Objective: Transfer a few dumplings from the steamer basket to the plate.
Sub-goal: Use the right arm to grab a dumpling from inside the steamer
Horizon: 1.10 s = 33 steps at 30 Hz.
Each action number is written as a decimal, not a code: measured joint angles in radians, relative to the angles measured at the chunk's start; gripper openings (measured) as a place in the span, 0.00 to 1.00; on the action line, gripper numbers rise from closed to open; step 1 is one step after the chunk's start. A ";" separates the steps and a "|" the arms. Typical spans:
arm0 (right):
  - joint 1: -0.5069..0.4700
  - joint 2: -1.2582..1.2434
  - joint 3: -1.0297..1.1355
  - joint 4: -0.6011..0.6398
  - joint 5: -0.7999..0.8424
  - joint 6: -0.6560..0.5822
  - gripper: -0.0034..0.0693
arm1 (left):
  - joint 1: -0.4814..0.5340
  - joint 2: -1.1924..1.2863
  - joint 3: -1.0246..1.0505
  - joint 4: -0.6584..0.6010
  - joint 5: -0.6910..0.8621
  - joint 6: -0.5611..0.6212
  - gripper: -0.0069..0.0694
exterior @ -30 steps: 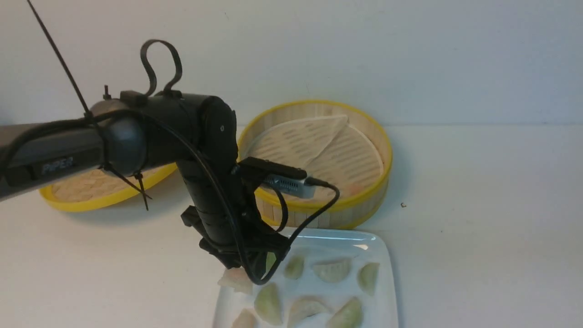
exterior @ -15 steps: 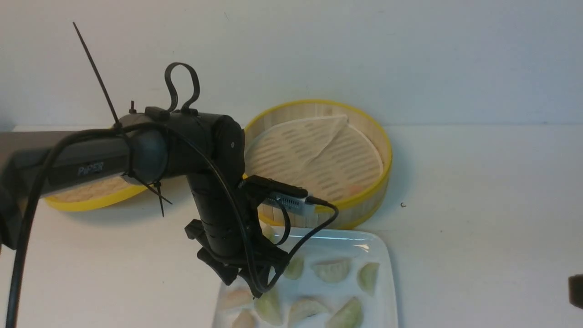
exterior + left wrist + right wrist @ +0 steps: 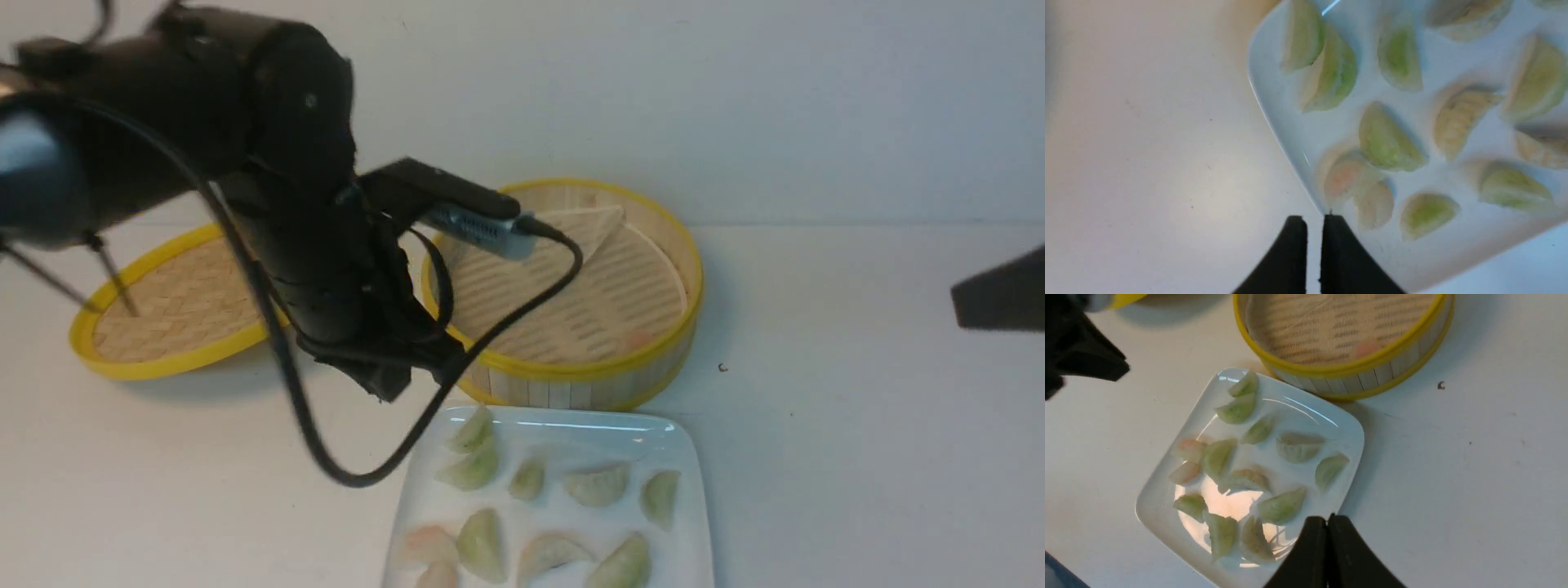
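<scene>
Two pinkish dumplings [image 3: 424,545] [image 3: 1188,449] lie at the left edge of the white plate [image 3: 686,465] among several green and pale ones. A third pink dumpling [image 3: 637,336] [image 3: 1367,347] rests on the liner in the steamer basket [image 3: 571,384]. My left gripper [image 3: 384,385] [image 3: 1312,218] hangs above the table just left of the plate's rim [image 3: 1274,102], jaws nearly together and holding nothing. My right gripper [image 3: 1327,518] is shut and empty high up, well to the right of the plate.
The flat woven lid [image 3: 171,314] with a yellow rim lies on the table at the back left. The left arm's cable [image 3: 359,478] loops down close to the plate's far left corner. A dark piece of the right arm [image 3: 1000,294] shows at the right edge.
The left gripper let a pink dumpling go onto the plate's left edge, closed, and rose back toward the left. The right arm has come into the front view at the right.
</scene>
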 joint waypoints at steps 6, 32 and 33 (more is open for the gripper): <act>0.213 0.257 -0.200 -0.147 0.001 0.051 0.03 | 0.000 -0.339 0.173 -0.030 -0.003 -0.024 0.08; 0.442 0.997 -0.717 -0.465 -0.022 0.271 0.67 | 0.000 -1.002 0.544 -0.122 -0.074 -0.077 0.08; 0.447 1.016 -0.718 -0.469 -0.023 0.272 0.69 | 0.000 -1.002 0.544 -0.122 -0.071 -0.077 0.08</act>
